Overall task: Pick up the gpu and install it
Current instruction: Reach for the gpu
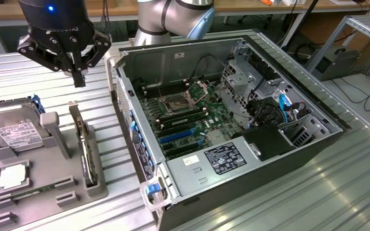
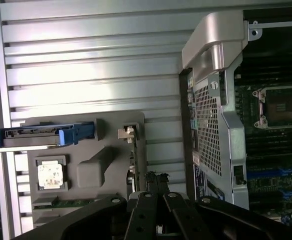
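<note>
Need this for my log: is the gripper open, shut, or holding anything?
Black robot gripper: shut, holding nothing; thin black gpu card stands in its grey holder.

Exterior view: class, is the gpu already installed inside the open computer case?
No, the gpu stands on edge in the gray holder, outside the computer case.

The gripper (image 1: 78, 81) hangs closed tight, holding nothing, above the gpu (image 1: 82, 139), which stands on edge in the grey holder (image 1: 44, 166); the open computer case (image 1: 140, 67) lies just beside, on the exterior view's right
</note>
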